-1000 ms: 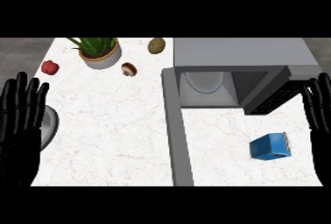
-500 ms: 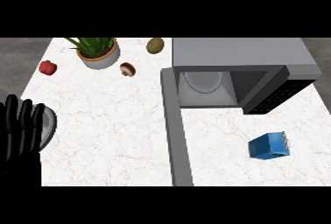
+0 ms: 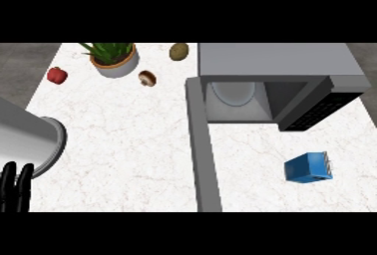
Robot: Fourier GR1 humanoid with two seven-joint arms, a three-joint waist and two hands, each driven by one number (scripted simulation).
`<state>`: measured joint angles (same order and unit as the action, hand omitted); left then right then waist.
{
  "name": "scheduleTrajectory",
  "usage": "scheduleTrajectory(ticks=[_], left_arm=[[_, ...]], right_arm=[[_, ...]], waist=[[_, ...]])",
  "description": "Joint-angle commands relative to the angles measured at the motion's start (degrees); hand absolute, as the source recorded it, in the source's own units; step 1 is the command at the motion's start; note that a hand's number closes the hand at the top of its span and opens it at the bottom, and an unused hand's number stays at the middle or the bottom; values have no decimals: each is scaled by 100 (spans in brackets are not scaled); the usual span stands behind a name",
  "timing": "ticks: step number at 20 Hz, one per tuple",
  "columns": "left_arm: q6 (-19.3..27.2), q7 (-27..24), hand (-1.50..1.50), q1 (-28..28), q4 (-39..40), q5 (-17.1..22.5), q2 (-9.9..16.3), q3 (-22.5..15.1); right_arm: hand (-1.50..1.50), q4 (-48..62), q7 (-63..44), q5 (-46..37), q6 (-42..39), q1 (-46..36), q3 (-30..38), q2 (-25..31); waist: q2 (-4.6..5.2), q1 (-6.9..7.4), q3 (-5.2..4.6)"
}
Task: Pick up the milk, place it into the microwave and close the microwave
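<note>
Lying on the counter (image 3: 125,144) right of the grey door (image 3: 202,149), the milk (image 3: 308,167) is seen as a blue carton, just in front of the open microwave (image 3: 276,82) and untouched. The door (image 3: 318,105) is swung out to the front, left of the carton. A plate (image 3: 234,92) is seen inside the cavity.

Step in hand is judged to be the reach; no grasp is made yet. The right hand is not in view. Only fingertips of the left hand (image 3: 15,187) are seen at the lower left edge; whether apart or curled cannot be told.

Advice: the carton is best taken from the side away from the door and lifted clear before being moved into the cavity.

Far left: plant (image 3: 112,57), red pepper (image 3: 57,75), mushroom (image 3: 147,78), potato (image 3: 179,51). None is judged to obstruct.
</note>
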<state>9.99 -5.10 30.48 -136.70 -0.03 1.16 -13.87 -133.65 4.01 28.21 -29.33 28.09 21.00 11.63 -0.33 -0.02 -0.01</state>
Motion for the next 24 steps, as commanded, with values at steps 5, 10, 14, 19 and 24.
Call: scheduleTrajectory(ticks=[5, 10, 14, 19, 24], left_arm=[[-435, -989, -150, 1507, -377, 290, 142, -232], [-671, -1544, -150, 1865, -111, 476, 143, -109], [-1066, -1682, -150, 2548, -683, 1052, 442, 279], [-1253, -2375, -150, 2696, -22, 886, 296, 265], [-1614, -2770, -150, 3156, -32, 1157, 424, 583]], right_arm=[[-150, -156, 501, -984, -398, 339, -47, -697], [-150, 678, 792, -1588, -415, -294, -72, -744], [-150, 820, 923, -1981, -365, -257, -113, -895], [-150, 1346, 1042, -2657, -139, -789, -325, -840], [-150, 2198, 1321, -3136, 59, -1403, -279, -697]], waist=[[1, 51, -1], [13, 79, 1], [5, 91, 1], [14, 99, 1], [13, 141, 2]])
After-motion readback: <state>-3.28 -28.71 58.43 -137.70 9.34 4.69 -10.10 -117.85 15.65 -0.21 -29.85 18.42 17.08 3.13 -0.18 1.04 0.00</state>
